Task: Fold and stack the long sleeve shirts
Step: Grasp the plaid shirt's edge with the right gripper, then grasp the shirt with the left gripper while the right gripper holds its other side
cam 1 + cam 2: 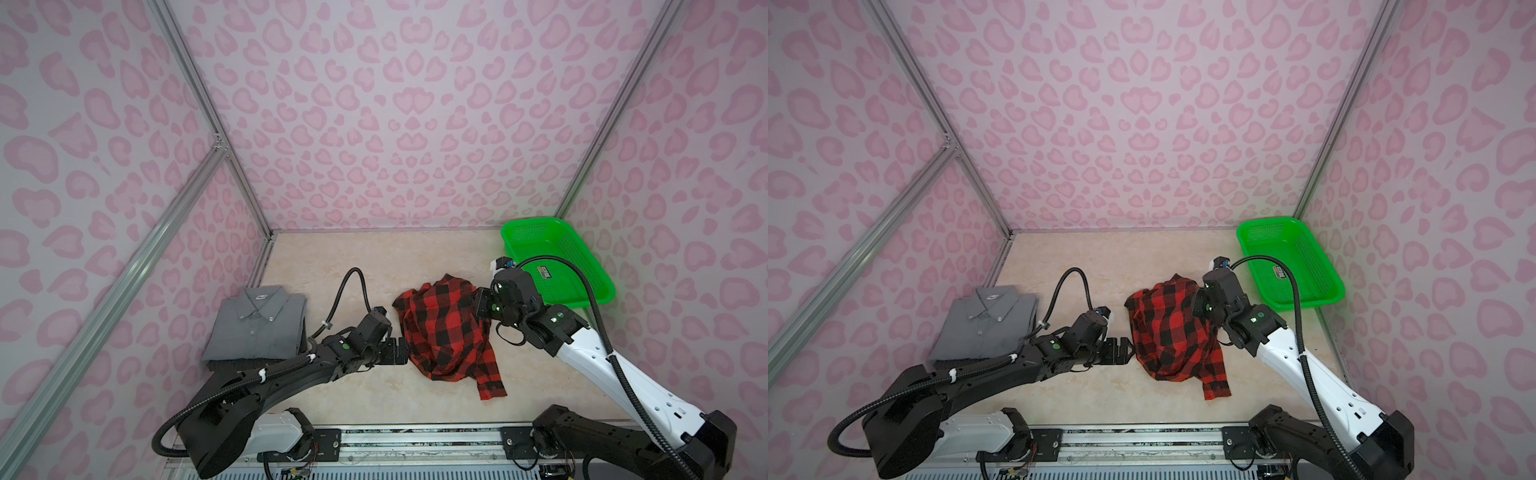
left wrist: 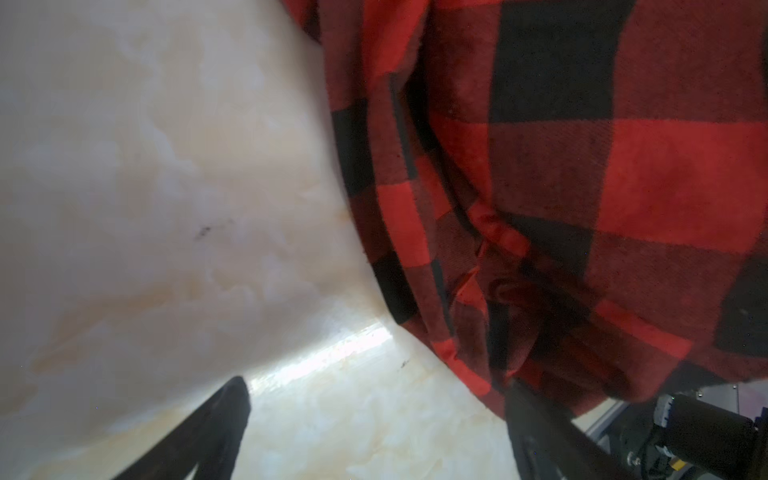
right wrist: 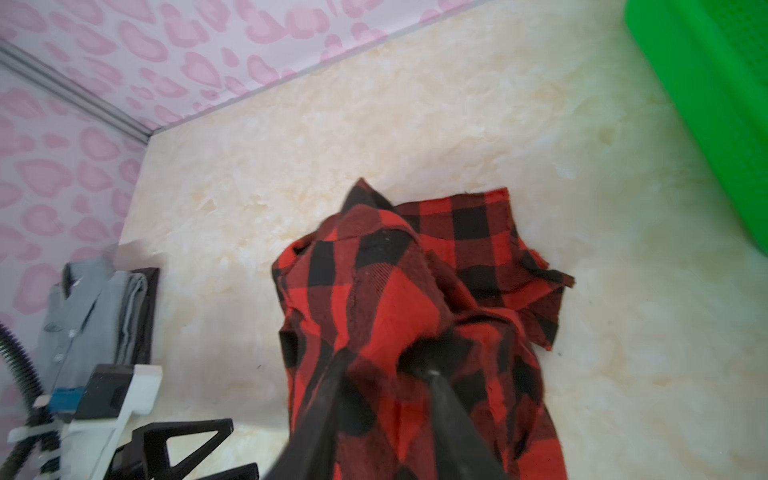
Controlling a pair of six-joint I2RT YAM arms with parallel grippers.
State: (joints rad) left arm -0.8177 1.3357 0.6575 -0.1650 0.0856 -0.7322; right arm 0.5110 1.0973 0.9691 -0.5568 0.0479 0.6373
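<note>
- A pale marbled tabletop [image 1: 357, 266], walled by pink heart-patterned panels, carries at least 3 shirts, 1 basket and 2 robot arms.
- A green perforated basket [image 1: 509, 232] sits in the far right corner, near the right arm and well apart from the grey shirt. A wide swing of that arm could knock it.
- The red-and-black checked shirt [image 1: 444, 328] lies crumpled in the middle of the tabletop, bunched into a mound with 1 sleeve trailing toward the near edge. It is not yet folded. Its layers look tangled, so a pinch may catch several at once and drag the whole heap instead of spreading it.
- The grey shirt [image 1: 257, 328] lies folded, collar up, at the left, just beside the left arm. It looks finished, but that arm or its cable could brush it and spoil the fold.
- The left hand [image 1: 402, 350] is released, fingers spread wide, low at the checked shirt's left edge and holding nothing.
- The right hand [image 3: 386, 370] is well above the tabletop, over the shirt's right side. I cannot tell whether it grips or has let go. If cloth clings, pulling away could lift the heap.
</note>
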